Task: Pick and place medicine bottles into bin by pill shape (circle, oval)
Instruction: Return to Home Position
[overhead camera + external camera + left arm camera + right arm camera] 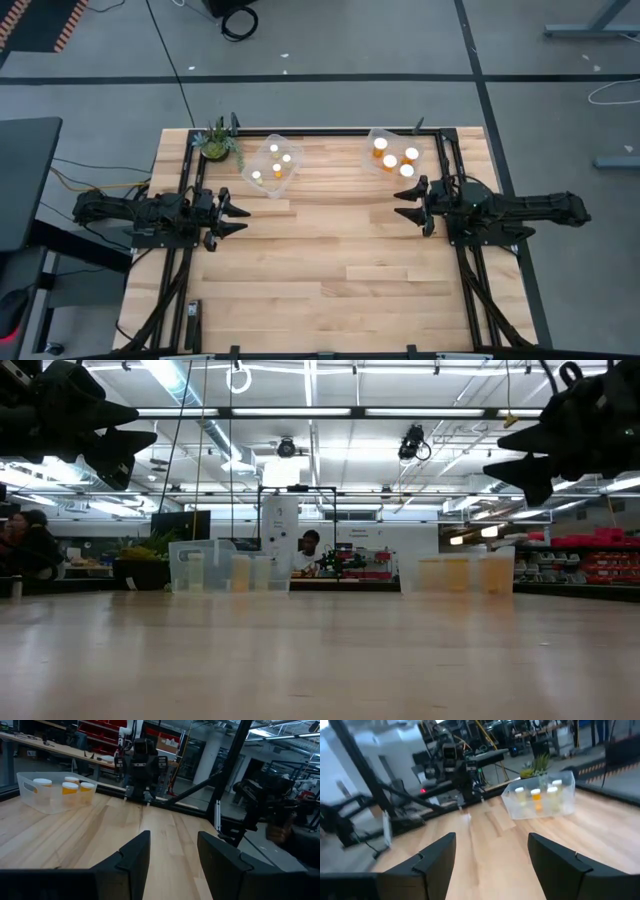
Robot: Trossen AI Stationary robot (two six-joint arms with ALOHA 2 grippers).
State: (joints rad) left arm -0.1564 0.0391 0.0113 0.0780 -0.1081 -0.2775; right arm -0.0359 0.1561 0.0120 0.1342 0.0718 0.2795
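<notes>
The plant stands at a far corner of the table. The left bin sits just beside the plant. Four bottles stand upright in it, white caps up. The right bin lies along the same far edge, well apart from the plant, with the left bin between them. It holds at least four more bottles, also upright, though their exact count is hard to tell.

The left gripper hangs near the plant, on the nearer side of the left bin and apart from it, over bare wood. Its fingers are partly open and hold nothing. The right gripper hangs well apart from the plant, past the right bin and just nearer than it, pointing back toward the left gripper across the open middle of the table. Its fingers are also partly open and hold nothing. In the low view both grippers sit high above the tabletop, and both bins rest on the wood far behind them.
</notes>
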